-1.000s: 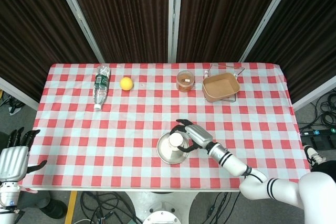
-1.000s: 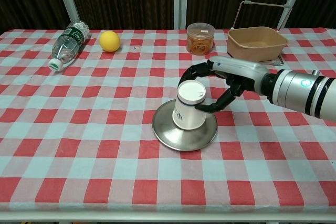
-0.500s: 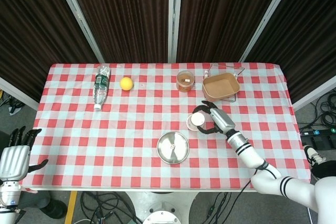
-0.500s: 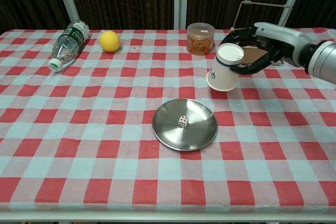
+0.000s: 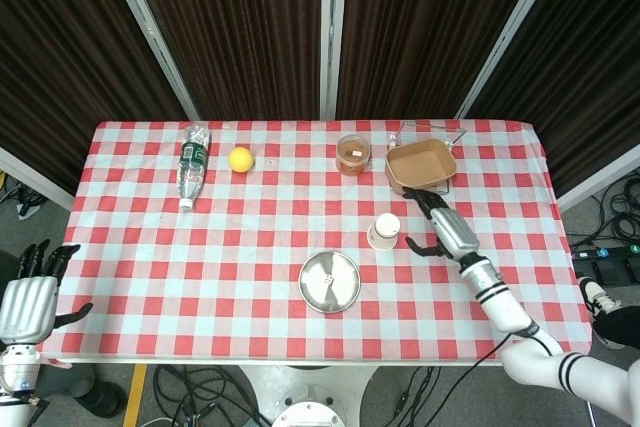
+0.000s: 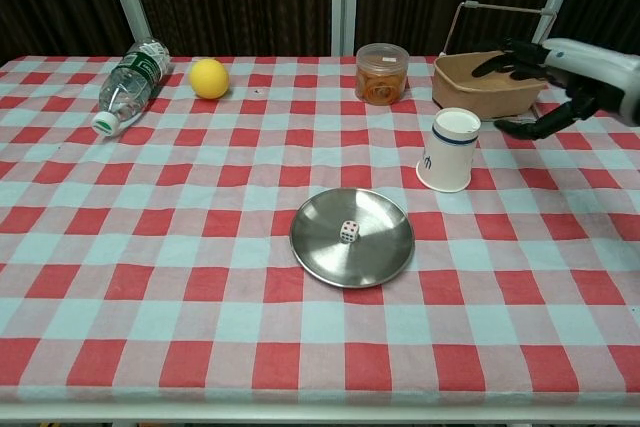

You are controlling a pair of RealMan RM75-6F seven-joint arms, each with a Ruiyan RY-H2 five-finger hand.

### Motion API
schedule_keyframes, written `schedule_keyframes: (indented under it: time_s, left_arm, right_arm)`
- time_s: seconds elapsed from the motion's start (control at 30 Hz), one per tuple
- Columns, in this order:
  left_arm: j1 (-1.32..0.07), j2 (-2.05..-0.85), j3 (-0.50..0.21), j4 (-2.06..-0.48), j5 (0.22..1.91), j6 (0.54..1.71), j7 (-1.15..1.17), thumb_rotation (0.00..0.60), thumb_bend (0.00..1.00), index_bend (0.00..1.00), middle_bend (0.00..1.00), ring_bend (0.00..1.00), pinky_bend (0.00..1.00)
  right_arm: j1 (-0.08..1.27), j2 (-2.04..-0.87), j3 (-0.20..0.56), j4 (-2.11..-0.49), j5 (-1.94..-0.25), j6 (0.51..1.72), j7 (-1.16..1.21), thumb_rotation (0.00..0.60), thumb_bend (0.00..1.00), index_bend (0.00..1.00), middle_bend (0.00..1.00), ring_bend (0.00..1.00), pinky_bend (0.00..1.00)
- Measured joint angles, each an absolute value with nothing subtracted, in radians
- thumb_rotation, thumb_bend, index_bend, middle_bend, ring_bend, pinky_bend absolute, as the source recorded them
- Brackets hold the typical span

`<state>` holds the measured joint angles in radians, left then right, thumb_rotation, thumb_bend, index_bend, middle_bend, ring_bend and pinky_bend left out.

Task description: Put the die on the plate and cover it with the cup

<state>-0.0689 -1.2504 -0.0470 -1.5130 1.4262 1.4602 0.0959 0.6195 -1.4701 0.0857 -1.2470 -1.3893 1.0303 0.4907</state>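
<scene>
Cup (image 6: pixel 448 151) shows a small dark mark, too small to read.

Tablecloth (image 6: pixel 150 247): red & white checks. Plate (image 6: pixel 375 257): shiny silver. Die (image 6: pixel 347 231): white w/ dark dots. Cup (image 6: pixel 449 150): white, dark blue band near top. Ball (image 6: pixel 208 78): yellow. Bottle (image 6: pixel 130 72): clear, green label, white cap. Jar (image 6: pixel 381 72): clear, orange contents. Basket (image 6: pixel 487 82): tan. Curtains (image 5: pixel 250 27): dark brown.

Head view: high, looks steeply down, far, whole checkered surface (image 5: pixel 200 267) plus curtains behind. Chest view: low, front edge, faces forward, nearer. Shared: plate (image 5: pixel 330 282) (image 6: pixel 352 237), cup (image 5: pixel 383 231) (image 6: pixel 448 150), far-edge items.
</scene>
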Motion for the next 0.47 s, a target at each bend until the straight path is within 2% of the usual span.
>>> schedule_keyframes:
  time_s: [0.13, 0.33, 0.47]
  left_arm:
    - [-0.073, -1.256, -0.048, -1.508, 1.428, 1.458, 0.091, 0.600, 0.08, 0.16, 0.16, 0.02, 0.03]
    - [-0.079, -1.263, -0.051, -1.514, 1.441, 1.462, 0.094, 0.600, 0.08, 0.16, 0.16, 0.02, 0.03]
    - [-0.082, -1.272, -0.051, -1.525, 1.444, 1.464, 0.109, 0.600, 0.07, 0.16, 0.16, 0.02, 0.03]
  right_arm:
    - [0.504, -1.389, 0.065, -1.348, -1.392, 1.203, 0.331, 0.600, 0.28, 0.08, 0.20, 0.01, 0.09]
    - [0.314, -1.249, 0.008, -1.518, -1.418, 1.431, 0.181, 0.600, 0.28, 0.10, 0.18, 0.00, 0.02]
    - [0.222, -1.195, -0.037, -1.585, -1.469, 1.526, 0.141, 0.600, 0.28, 0.12, 0.18, 0.00, 0.01]
